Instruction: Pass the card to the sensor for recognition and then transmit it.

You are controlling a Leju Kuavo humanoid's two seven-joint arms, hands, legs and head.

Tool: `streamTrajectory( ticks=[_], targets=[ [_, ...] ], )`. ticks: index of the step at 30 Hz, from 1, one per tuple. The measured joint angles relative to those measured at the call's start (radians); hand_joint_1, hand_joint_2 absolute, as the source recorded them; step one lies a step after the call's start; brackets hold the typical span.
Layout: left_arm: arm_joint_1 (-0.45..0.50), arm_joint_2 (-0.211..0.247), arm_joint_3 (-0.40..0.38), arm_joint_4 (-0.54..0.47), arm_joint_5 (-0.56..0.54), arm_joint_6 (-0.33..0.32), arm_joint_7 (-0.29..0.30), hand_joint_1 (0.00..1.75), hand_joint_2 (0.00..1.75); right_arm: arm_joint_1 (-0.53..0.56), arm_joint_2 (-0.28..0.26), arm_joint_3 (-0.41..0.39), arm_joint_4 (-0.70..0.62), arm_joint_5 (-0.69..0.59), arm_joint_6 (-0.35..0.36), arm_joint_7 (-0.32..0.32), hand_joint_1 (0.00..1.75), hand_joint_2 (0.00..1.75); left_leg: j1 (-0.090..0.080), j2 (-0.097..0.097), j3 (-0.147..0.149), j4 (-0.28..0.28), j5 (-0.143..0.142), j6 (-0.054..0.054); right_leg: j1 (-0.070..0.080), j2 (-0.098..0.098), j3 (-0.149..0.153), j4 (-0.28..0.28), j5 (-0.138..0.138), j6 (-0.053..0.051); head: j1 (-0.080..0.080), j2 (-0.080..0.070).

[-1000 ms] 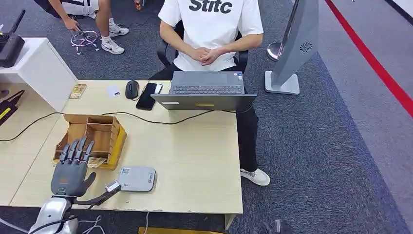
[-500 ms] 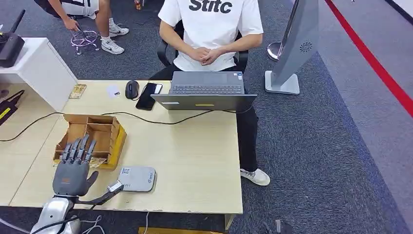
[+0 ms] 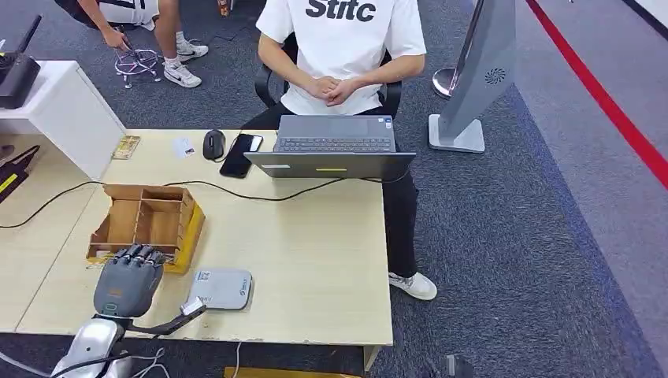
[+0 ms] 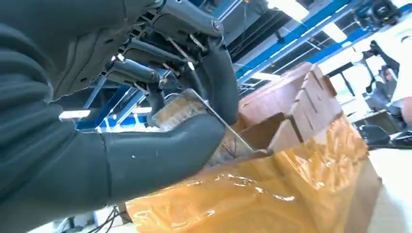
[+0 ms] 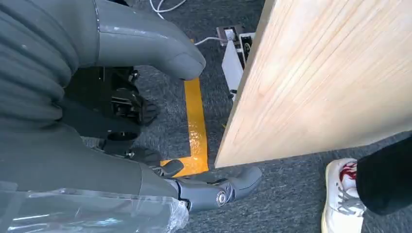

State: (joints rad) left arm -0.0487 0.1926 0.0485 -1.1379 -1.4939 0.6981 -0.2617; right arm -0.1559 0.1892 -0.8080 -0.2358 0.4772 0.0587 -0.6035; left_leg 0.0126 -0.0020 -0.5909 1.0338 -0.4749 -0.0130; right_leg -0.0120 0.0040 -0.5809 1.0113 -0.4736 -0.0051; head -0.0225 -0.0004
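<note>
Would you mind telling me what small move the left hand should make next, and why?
Probably lift the card straight up: the left hand pinches it at the wooden box, and the grey sensor lies just beside it on the table.

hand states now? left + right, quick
Left hand: fingers curled over the near edge of the wooden box, pinching a card.
Right hand: hanging beside the table, holding nothing, fingers apart.

Matt pale wood table [image 3: 315, 244], brown cardboard box [image 3: 150, 216], glossy tape.
</note>
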Motion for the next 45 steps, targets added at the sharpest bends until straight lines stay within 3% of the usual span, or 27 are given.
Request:
streamTrajectory(
  ticks=[16,24,27,37,42,45],
  targets=[
    [-0.001,-0.010,0.023,-0.001,-0.011,0.002,-0.042,1.75,1.75,0.000,0.000,0.002,0.000,0.002,-0.012,-0.003,0.00,1.75,0.000,0.000,0.000,0.000,0.000,0.000,0.000,0.000,0.000,0.000,0.000,0.000,0.000,0.000],
    [-0.025,-0.007,0.024,-0.119,0.023,0.002,-0.073,1.75,1.75,-0.002,0.000,0.011,0.000,0.002,-0.011,-0.002,0.00,1.75,0.000,0.000,0.000,0.000,0.000,0.000,0.000,0.000,0.000,0.000,0.000,0.000,0.000,0.000],
    [-0.068,0.013,0.024,-0.169,0.067,0.002,-0.075,1.75,1.75,-0.003,0.000,0.013,0.000,0.002,-0.011,0.002,0.00,1.75,0.000,-0.001,0.000,0.000,0.001,-0.001,0.000,0.000,0.000,0.000,0.000,0.000,0.000,0.000],
    [-0.254,0.140,0.006,-0.250,0.150,-0.028,-0.039,1.75,1.75,-0.014,0.000,0.027,0.000,0.005,-0.005,0.014,0.00,1.75,0.002,0.000,0.001,0.000,0.001,-0.002,0.002,0.000,0.000,0.000,0.001,-0.001,0.000,0.000],
    [-0.278,0.159,-0.005,-0.252,0.153,-0.030,-0.035,1.75,1.75,-0.015,0.000,0.035,0.000,0.006,-0.005,0.014,0.00,1.75,0.002,0.000,0.001,0.000,0.001,-0.002,0.002,0.001,-0.001,0.000,0.001,-0.001,0.000,0.000],
    [-0.320,0.172,-0.018,-0.234,0.140,-0.067,-0.013,1.75,1.75,-0.018,0.000,0.040,0.000,0.013,-0.005,0.020,0.00,1.75,0.002,0.000,0.000,0.000,0.001,-0.002,0.002,0.000,-0.001,0.000,0.001,-0.001,0.000,0.000]
  ],
)
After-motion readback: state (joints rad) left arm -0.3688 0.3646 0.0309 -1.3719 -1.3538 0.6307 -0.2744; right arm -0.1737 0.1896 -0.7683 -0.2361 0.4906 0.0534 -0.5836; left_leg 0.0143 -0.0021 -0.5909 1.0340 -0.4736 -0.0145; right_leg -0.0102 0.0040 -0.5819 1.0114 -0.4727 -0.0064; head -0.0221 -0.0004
